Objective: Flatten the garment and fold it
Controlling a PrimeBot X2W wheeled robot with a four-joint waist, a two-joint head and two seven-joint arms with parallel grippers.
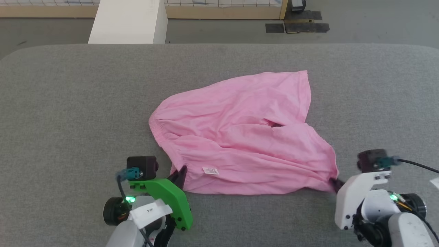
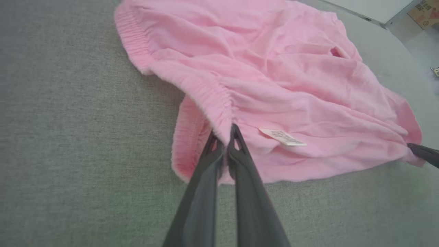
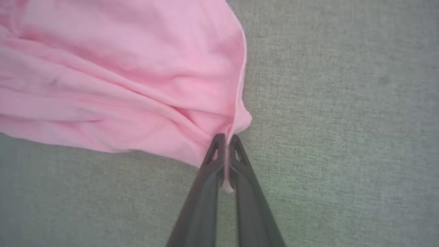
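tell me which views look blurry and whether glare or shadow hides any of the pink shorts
Head view: sharp, even light, no glare on the shorts. Left wrist view: cloth crisp, left tool soft toward the bottom edge. Right wrist view: softest, folds smeared, right tool clearer at its tips.

The print on the white label [image 2: 283,137] is too small to read. The garment [image 1: 240,137] runs off the top edge in the left wrist view and off the top and left edges in the right wrist view, where its folds are blurred. How many layers sit pinched in the left gripper [image 2: 224,132] or the right gripper [image 3: 226,137] cannot be told. In the head view the right gripper's fingers [image 1: 336,185] are mostly hidden behind its white wrist housing [image 1: 355,192]. A white block [image 1: 128,20] beyond the table [image 1: 68,103] is cropped at the top.
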